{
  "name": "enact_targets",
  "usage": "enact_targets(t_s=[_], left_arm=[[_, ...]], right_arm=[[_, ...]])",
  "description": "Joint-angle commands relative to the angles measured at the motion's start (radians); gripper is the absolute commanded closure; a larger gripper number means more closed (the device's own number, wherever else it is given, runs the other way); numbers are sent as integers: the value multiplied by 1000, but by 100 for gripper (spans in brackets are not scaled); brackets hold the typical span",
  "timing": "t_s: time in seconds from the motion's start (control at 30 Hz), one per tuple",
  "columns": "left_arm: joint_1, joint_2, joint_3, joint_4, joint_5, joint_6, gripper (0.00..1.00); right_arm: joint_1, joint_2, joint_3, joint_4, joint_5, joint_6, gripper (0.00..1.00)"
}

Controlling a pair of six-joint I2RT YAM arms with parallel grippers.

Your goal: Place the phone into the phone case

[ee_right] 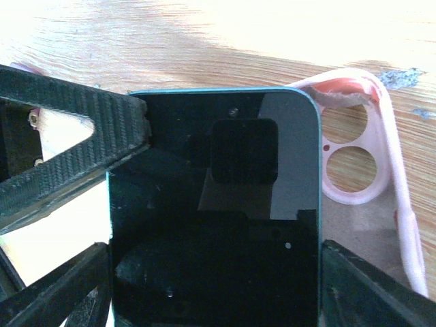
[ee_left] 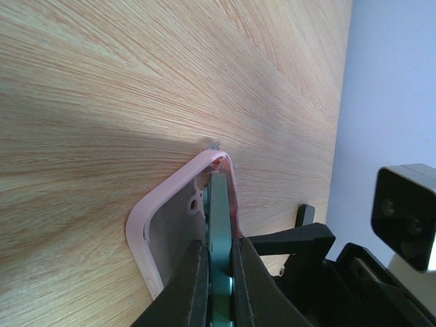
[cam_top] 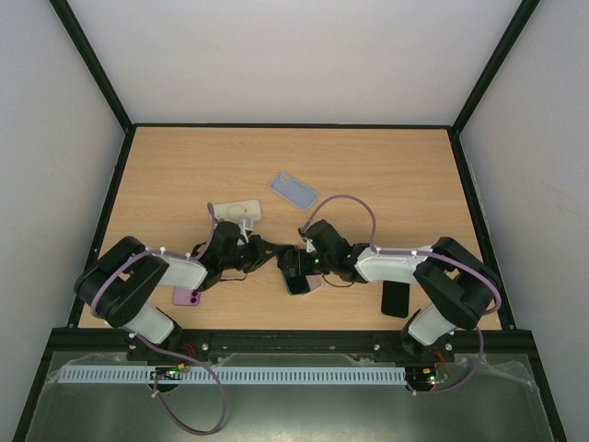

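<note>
Left end effector [ee_left: 219, 253] pinches the phone [ee_left: 218, 204] through its thickness near a corner, likely to steady it. The phone sits mid-frame in the top view, over the pink case [ee_right: 403, 225] on the tabletop [ee_left: 102, 82], top corner at the case rim. Right end effector [ee_right: 216, 279] has its opening jaws beside the phone's long sides, seemingly to press it in.

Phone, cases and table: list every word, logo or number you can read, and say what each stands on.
None readable.
The phone screen is dark and blank.
The pink case, the blue case and the wooden table show no print.
</note>
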Motion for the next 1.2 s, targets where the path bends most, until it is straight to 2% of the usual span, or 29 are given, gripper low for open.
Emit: enact_targets(t_s=[0.0, 0.1, 0.2, 0.3, 0.37, 0.43, 0.6, 0.8, 0.97, 1.17], left_arm=[[-4, 13, 29, 6, 5, 34, 97], [-4, -1, 42, -43, 7, 61, 97], [-4, -17, 52, -95, 0, 86, 97], [-3, -19, 63, -127, 1, 99, 97], [-3, -16, 70, -139, 8, 102, 97], [-3, -14, 73, -142, 17, 104, 97], [-1, -26, 93, -209, 22, 124, 97], [20, -39, 101, -251, 41, 128, 97], [39, -36, 98, -274, 67, 115, 97], [43, -40, 97, -299, 74, 117, 97]], right_arm=[[2, -73, 1, -26, 18, 12, 16], [2, -141, 5, -91, 67, 5, 14], [0, -195, 18, -178, 155, -15, 16], [-11, -189, 18, -246, 243, -36, 28], [-35, -170, 5, -258, 249, -39, 36], [-49, -153, -14, -246, 239, -31, 41], [-54, -119, -52, -206, 189, -2, 43], [-44, -108, -134, -88, 44, 82, 48], [11, -117, -151, -51, 32, 164, 55], [39, -125, -206, 92, 14, 289, 66]])
